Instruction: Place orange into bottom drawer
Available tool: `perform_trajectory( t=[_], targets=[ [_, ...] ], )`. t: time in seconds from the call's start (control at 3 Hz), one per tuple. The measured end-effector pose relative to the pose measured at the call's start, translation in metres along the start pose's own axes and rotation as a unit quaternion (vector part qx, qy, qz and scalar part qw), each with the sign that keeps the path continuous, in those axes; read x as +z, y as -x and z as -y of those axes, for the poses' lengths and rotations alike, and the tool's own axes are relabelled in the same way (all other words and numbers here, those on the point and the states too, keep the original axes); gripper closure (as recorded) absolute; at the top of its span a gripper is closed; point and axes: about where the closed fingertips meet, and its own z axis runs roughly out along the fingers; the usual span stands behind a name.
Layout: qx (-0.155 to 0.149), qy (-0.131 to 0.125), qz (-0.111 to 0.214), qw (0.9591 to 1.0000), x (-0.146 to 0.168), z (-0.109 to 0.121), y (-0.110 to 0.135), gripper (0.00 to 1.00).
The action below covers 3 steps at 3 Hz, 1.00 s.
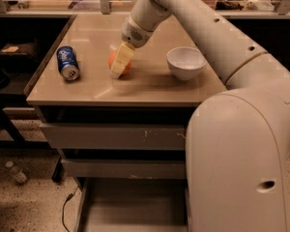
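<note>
On the tabletop: the small round orange fruit [128, 66] sits on the wood near the middle of the tan table top [150, 88], partly hidden behind the gripper.
Either side of it: a blue soda can [67, 63] lies on its side to the left, well apart; a white round bowl [186, 63] stands upright to the right, near but not touching.
Surface: smooth, pale brown, with a glossy sheen.
Under the top: two closed grey drawer fronts, the upper one [116, 137] and the middle one [125, 169], both scratched.
Bottom drawer: the lowest grey metal drawer [130, 204] is pulled out toward me, its flat grey floor showing.
Room: speckled floor [29, 207] with a small plastic bottle [17, 172] and a black cable [65, 211] to the left of the drawers; cluttered benches behind the table.
Arm: the thick white robot arm [198, 28] reaches in from the right, over the bowl, and angles down to the left.
Gripper: the pale yellow gripper [121, 61] is down at the orange, right against its front; whether it is clamped or loose I cannot tell.
</note>
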Motion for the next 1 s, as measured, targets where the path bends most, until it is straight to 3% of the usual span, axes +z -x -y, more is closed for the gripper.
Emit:
perform_trajectory(
  t=[0.33,1.0],
  targets=[
    [-0.001,0.013,0.001,0.9999,0.007,-0.0068,0.0023,0.0],
    [-0.001,0.014,0.001,0.9999,0.007,-0.0068,0.0023,0.41]
  ],
)
